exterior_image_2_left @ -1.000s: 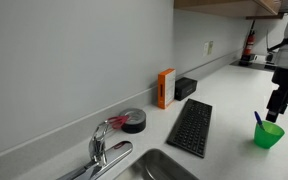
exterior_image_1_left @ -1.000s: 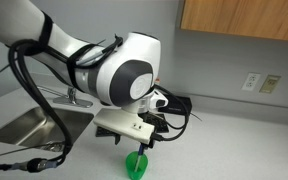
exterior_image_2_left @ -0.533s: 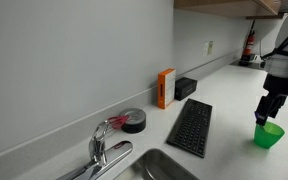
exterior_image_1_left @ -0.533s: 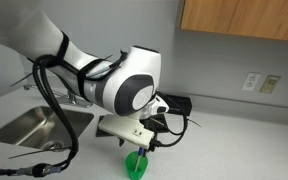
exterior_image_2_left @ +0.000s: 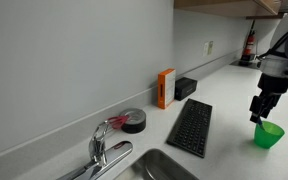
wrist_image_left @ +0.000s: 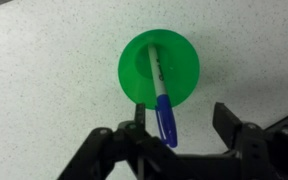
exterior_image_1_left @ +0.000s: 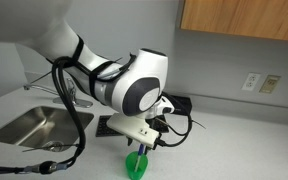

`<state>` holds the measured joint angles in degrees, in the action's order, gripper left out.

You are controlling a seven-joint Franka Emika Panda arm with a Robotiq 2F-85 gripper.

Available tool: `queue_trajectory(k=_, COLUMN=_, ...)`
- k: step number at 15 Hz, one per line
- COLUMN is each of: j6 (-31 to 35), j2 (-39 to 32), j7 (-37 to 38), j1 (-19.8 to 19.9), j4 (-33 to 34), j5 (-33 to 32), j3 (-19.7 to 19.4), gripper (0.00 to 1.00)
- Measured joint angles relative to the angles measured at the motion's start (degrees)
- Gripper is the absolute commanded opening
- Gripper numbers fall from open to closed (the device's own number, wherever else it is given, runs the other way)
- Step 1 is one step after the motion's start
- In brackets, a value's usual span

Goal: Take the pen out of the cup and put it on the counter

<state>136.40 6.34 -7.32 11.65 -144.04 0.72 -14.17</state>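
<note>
In the wrist view the green cup [wrist_image_left: 159, 68] stands upright on the speckled light counter [wrist_image_left: 44, 90]. The blue-purple pen [wrist_image_left: 162, 105] leans in it, its top end over the near rim. My gripper [wrist_image_left: 184, 130] is open just above the cup. The pen's top lies between the fingers, close to the left finger [wrist_image_left: 139, 125], which does not grip it. In both exterior views the gripper [exterior_image_1_left: 144, 147] [exterior_image_2_left: 256, 110] hangs right over the cup [exterior_image_1_left: 136, 166] [exterior_image_2_left: 269, 134]. The pen is only partly hidden there.
A black keyboard [exterior_image_2_left: 191, 128] lies on the counter [exterior_image_2_left: 229, 110]. An orange box [exterior_image_2_left: 165, 87], a black box [exterior_image_2_left: 185, 87] and a tape roll [exterior_image_2_left: 133, 121] line the wall. A faucet [exterior_image_2_left: 104, 145] and steel sink [exterior_image_1_left: 29, 122] are nearby. Cables trail behind the arm.
The gripper has come down and moved sideways over the cup, so its fingers now flank the pen's top. Cup and pen have not moved.
</note>
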Motion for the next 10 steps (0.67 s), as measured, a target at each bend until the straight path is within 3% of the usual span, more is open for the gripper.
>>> queue_trajectory(k=5, j6=0.0, j2=-0.2, j7=0.0, j1=0.7, j4=1.1, j5=1.3, j3=-0.9, gripper=0.04)
queue_trajectory(k=6, j6=0.0, j2=-0.2, j7=-0.1, j1=0.8, j4=1.4, j5=1.9, j3=-1.1, gripper=0.00)
queue_trajectory(k=10, j6=0.0, j2=-0.2, j7=-0.1, j1=0.9, j4=2.5, j5=3.3, j3=-1.8, gripper=0.04)
